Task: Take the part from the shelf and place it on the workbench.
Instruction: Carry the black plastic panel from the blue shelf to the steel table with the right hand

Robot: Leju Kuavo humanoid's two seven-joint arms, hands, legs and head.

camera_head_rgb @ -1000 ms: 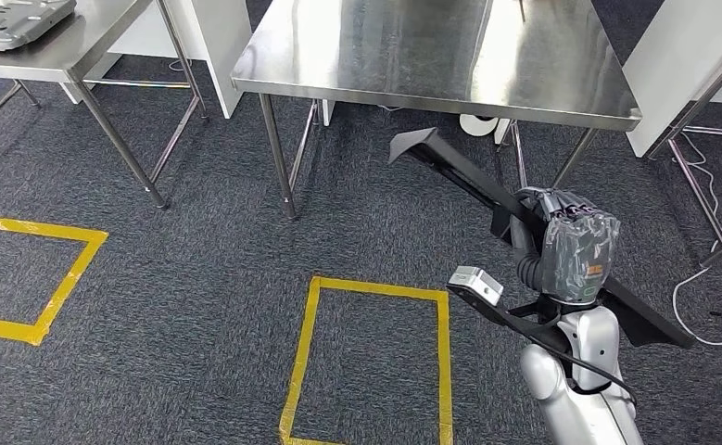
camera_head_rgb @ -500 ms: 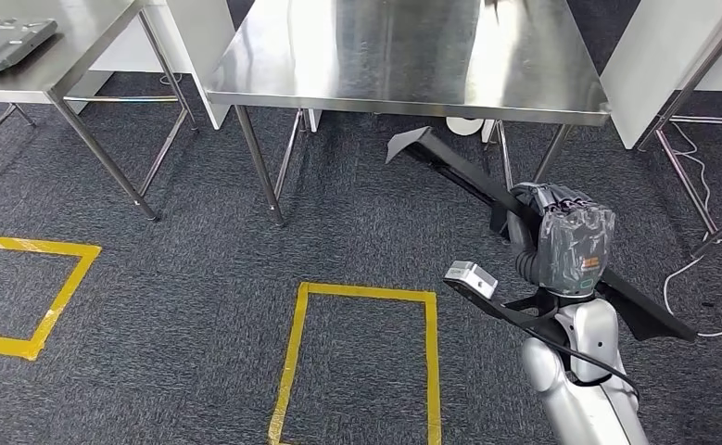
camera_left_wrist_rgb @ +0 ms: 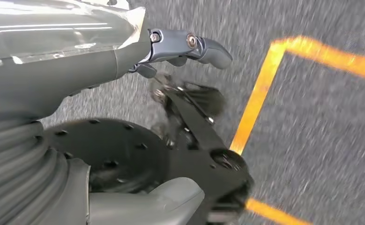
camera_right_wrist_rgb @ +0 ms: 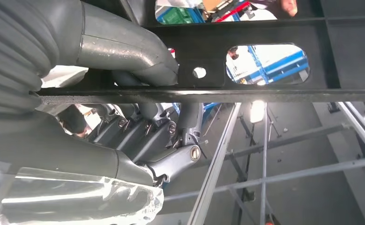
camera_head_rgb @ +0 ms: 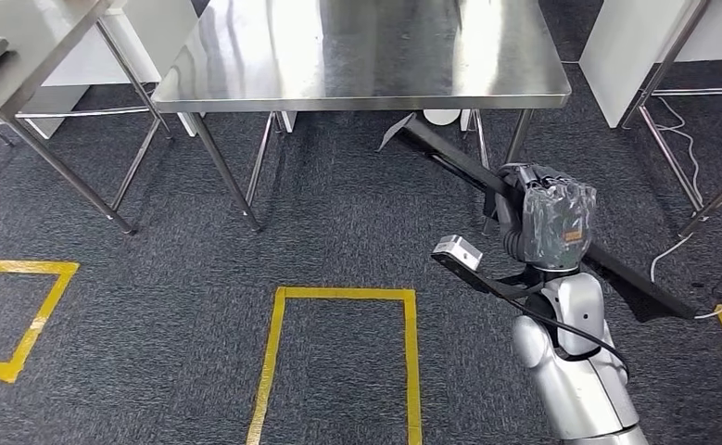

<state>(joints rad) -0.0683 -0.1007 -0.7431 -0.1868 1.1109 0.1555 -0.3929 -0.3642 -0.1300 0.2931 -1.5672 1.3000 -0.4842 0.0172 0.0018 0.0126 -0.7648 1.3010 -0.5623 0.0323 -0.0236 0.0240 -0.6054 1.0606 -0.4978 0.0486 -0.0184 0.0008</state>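
Note:
A long black metal part (camera_head_rgb: 449, 158) slants from under the table's front edge back past my right side. My right hand (camera_head_rgb: 549, 222), under a grey cover, grips it near its middle. In the right wrist view the fingers (camera_right_wrist_rgb: 147, 136) wrap the black bar (camera_right_wrist_rgb: 246, 61), which has holes and cut-outs. The steel workbench (camera_head_rgb: 366, 96) stands straight ahead, its top bare and shiny. My left hand (camera_left_wrist_rgb: 166, 44) hangs over the carpet with a finger stretched out and nothing in it.
A yellow tape rectangle (camera_head_rgb: 338, 295) marks the grey carpet just before the workbench, with another (camera_head_rgb: 23, 315) at the left. A second steel table (camera_head_rgb: 23, 88) stands at the far left. Slanting table legs (camera_head_rgb: 222, 171) and white cables (camera_head_rgb: 672, 250) border the way.
The whole picture has shifted: the camera has moved forward and turned right, so the workbench and floor marks lie nearer and further left. My right hand still holds the part.

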